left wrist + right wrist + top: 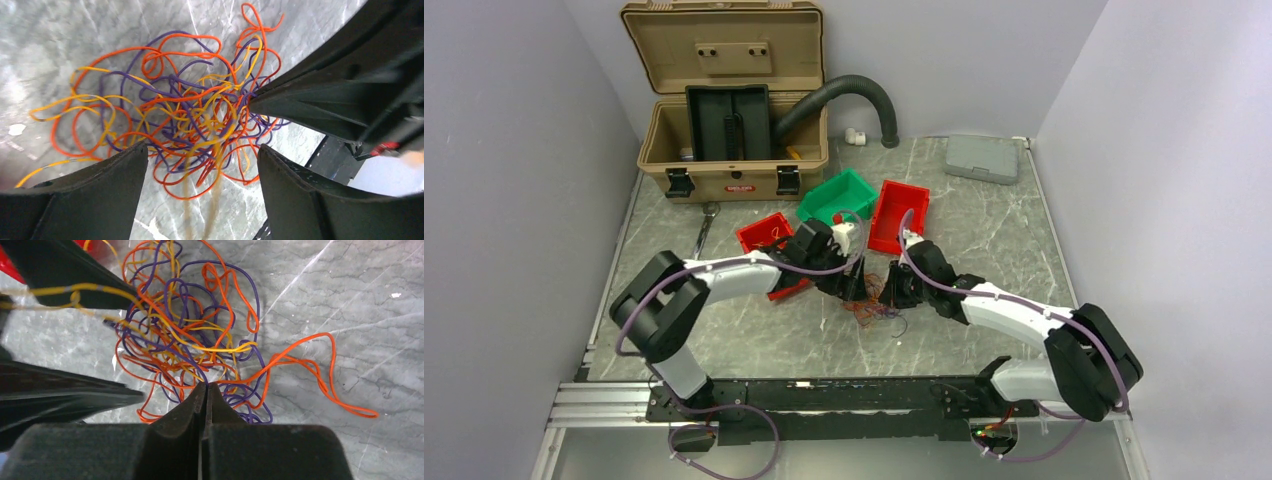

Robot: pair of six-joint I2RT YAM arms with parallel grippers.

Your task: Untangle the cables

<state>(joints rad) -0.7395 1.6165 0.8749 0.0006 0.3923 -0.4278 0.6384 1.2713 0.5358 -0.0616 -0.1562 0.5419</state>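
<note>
Thin, smooth plastic-sheathed cables (190, 100) on a polished, marble-veined grey table (50, 40); matt black plastic left gripper (202, 150).

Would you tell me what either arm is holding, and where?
The right gripper pinches the cables at the tangle's edge; the open left gripper holds nothing.

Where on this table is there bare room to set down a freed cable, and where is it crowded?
Bare marble: between the grey case, right-hand red bin and right arm; also between the cables and near rail. Crowded: mid-table, where left gripper and right gripper meet at the cables.
</note>
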